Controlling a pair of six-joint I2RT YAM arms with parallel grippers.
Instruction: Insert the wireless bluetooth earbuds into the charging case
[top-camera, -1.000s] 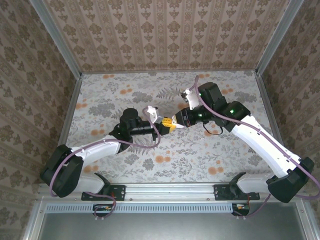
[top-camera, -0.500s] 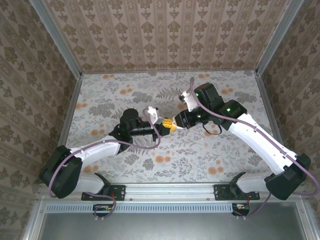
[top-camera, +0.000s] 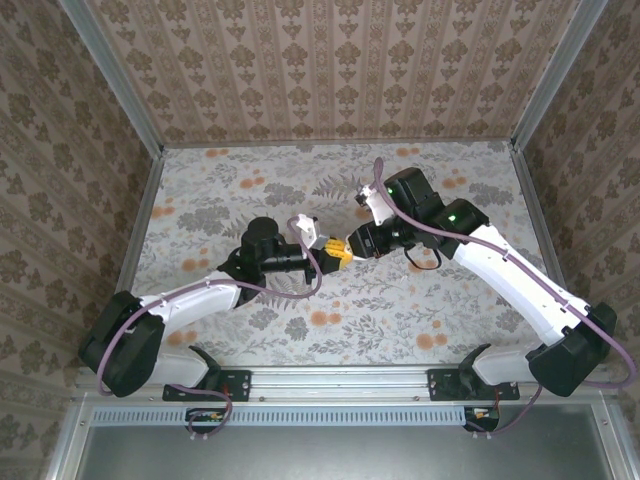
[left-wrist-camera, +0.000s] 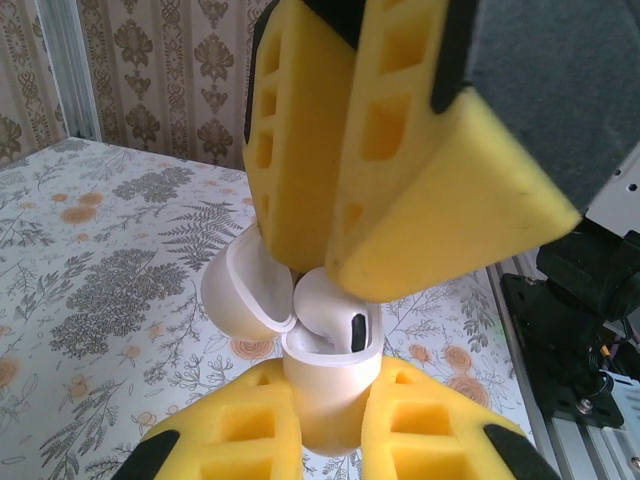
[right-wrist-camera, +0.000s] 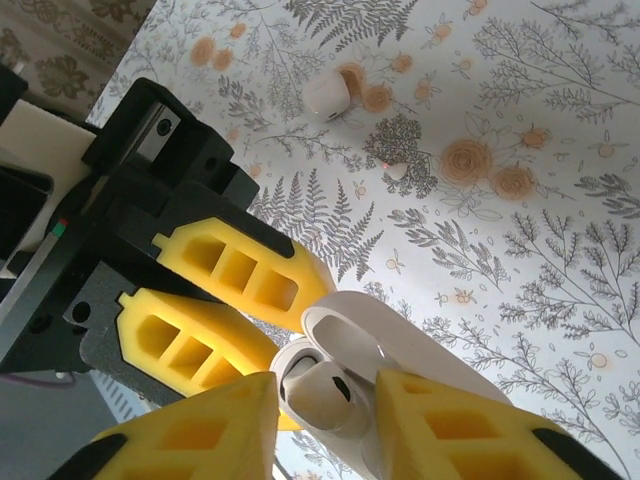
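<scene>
Above floral table, left gripper pinching charging case, right gripper parted around earbud at its mouth.

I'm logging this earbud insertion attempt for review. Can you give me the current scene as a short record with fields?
left gripper: shut on the charging case, held above the table
case lid: open, swung back
right gripper: part open around an earbud
earbud position: at the open mouth of the case; whether it is fully seated cannot be told
loose item: a small white lump lies on the table; its identity is unclear
task state: earbud released
</scene>
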